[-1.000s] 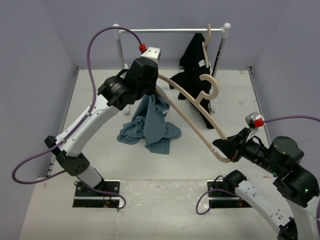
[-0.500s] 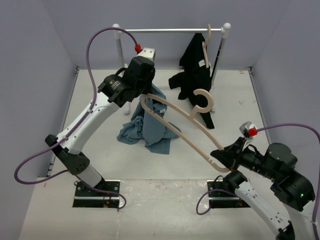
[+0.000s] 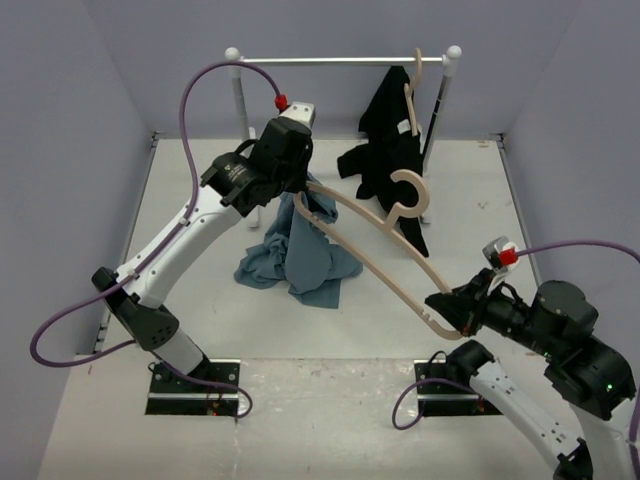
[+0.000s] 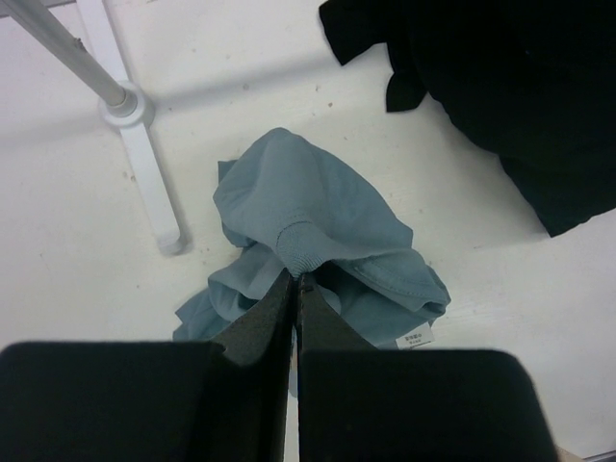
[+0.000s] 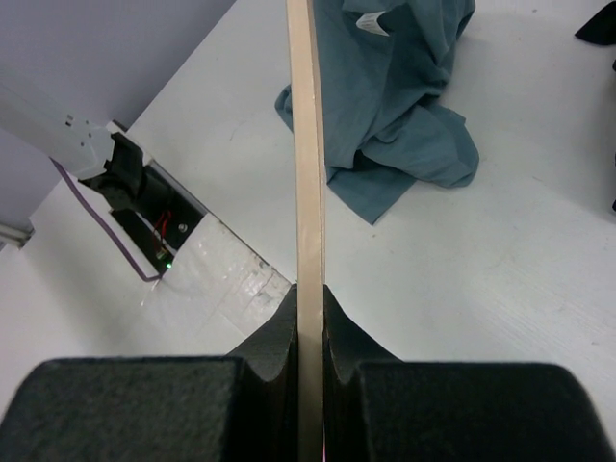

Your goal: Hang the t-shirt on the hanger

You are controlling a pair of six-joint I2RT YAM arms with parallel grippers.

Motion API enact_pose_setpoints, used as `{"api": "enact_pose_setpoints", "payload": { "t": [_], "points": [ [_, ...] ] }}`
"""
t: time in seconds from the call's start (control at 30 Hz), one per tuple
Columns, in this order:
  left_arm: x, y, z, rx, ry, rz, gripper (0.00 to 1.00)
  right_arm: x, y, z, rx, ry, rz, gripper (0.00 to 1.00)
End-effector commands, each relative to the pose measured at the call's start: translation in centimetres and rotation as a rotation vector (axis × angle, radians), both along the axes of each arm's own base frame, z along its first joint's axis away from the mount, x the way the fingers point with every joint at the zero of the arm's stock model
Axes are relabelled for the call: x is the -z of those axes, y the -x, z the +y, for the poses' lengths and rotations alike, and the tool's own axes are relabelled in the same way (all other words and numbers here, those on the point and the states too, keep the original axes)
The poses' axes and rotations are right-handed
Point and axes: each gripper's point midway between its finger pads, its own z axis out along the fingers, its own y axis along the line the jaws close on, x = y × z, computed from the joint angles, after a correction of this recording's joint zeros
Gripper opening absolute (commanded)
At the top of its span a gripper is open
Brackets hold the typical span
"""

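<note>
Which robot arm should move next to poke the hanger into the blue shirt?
Probably the right. The right gripper pinches one end of the hanger, whose other end is near the t-shirt. The left gripper is busy holding the t-shirt up.

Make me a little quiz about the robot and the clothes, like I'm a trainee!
1. True or false: the left gripper is shut on the t-shirt.
2. What does the right gripper hold? A the hanger, B a cup, C nothing.
3. What colour is the garment hanging from the rail?
Key: 1 true; 2 A; 3 black.
</note>
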Motion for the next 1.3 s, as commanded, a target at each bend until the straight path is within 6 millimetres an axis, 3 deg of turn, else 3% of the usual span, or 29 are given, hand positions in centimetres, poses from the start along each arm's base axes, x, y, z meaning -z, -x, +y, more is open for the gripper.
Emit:
{"api": "enact_pose_setpoints", "payload": {
  "t": [0.0,0.23,0.57,0.67,0.87,1.0,1.13,1.2,1.27],
  "points": [
    [-1.8,-0.7,0.4,-0.036,0.039,-0.051,0.0,-1.7,0.9,-1.3,0.034,-0.023,-0.069,0.0],
    [-1.9,-0.4,-0.4,-0.006,0.069,-0.043,0.0,-0.6,0.0,-1.2,0.052,0.013,-0.034,0.0],
    [-2.4,1.8,-2.9,0.148,0.198,-0.011,0.0,-0.9,-3.2,2.0,-0.007,-0.008,-0.024,0.0],
    [-3.3,2.7,-3.3,0.184,0.235,-0.012,0.0,-0.9,-5.1,3.2,-0.005,-0.003,-0.003,0.0],
    [-6.7,4.5,-1.7,0.187,0.269,-0.064,0.0,-5.6,-10.3,2.4,0.212,-0.058,-0.115,0.0],
    [-9.5,5.9,-2.2,0.242,0.324,-0.099,0.0,-7.6,-13.0,4.6,0.194,-0.086,-0.13,0.0],
    [-11.2,7.5,-3.8,0.352,0.368,-0.112,0.0,-10.5,-12.9,8.2,0.011,-0.218,-0.262,0.0],
    [-11.2,8.6,-4.9,0.453,0.372,-0.094,0.0,-10.7,-11.9,9.5,-0.087,-0.267,-0.295,0.0],
    [-10.9,8.8,-4.5,0.454,0.344,-0.09,0.0,-10.1,-11.9,10.0,-0.113,-0.274,-0.283,0.0]
  ]
}}
